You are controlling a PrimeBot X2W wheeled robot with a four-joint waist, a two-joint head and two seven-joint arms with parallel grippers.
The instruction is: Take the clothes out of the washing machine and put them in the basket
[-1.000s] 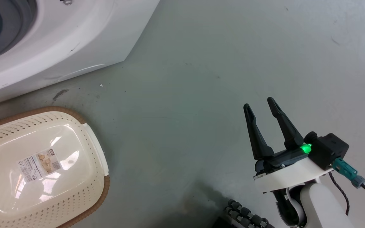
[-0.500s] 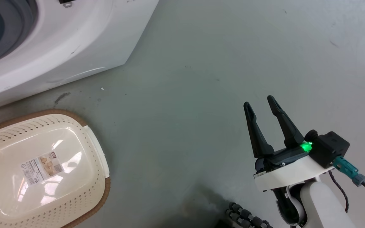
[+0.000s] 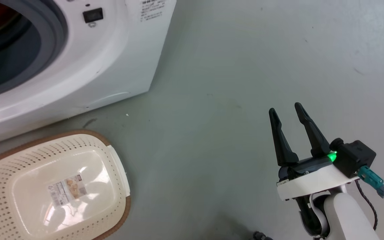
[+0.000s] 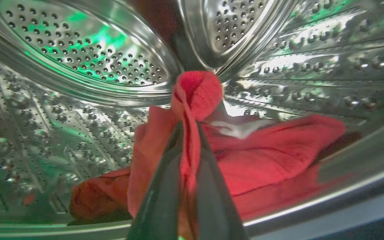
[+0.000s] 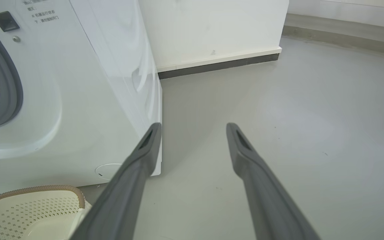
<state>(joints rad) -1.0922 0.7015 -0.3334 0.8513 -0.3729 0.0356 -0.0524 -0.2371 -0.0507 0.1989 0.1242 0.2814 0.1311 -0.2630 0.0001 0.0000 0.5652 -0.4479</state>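
Clothes (image 4: 262,156): the red garment is lying in the bottom of the steel drum (image 4: 78,50). In the left wrist view I'm pinching one raised fold of it. My left gripper (image 4: 188,128) is clamped on that fold, with a red knob bunching just above the fingertips. The rest is sagging on the drum floor and a white patch is showing behind the fold.

Risk here: I'm gripping a thin fold, not the bulk. Once the full weight is hanging from it, the fabric could slide out. The trailing part could also drag on the drum lip at the front.

Head view: the washing machine (image 3: 112,66) is sitting upper left, porthole open, with a sliver of red showing inside the grey gasket (image 3: 57,36). The basket (image 3: 62,143) is sitting on the floor (image 3: 212,66) just in front of the washer, mouth up, with nothing red in it. My right gripper (image 3: 285,109) is hovering over bare floor, well apart from both, fingers spread and carrying nothing.

Risk: the basket is sitting below and to one side of the porthole. A straight pull could be dropping cloth on the floor or leaving it draped over the brown rim.

Right wrist view: the fingers are pointing past the washer's corner, with the basket edge at lower left. That arm is idling and isn't placed to catch a slip.
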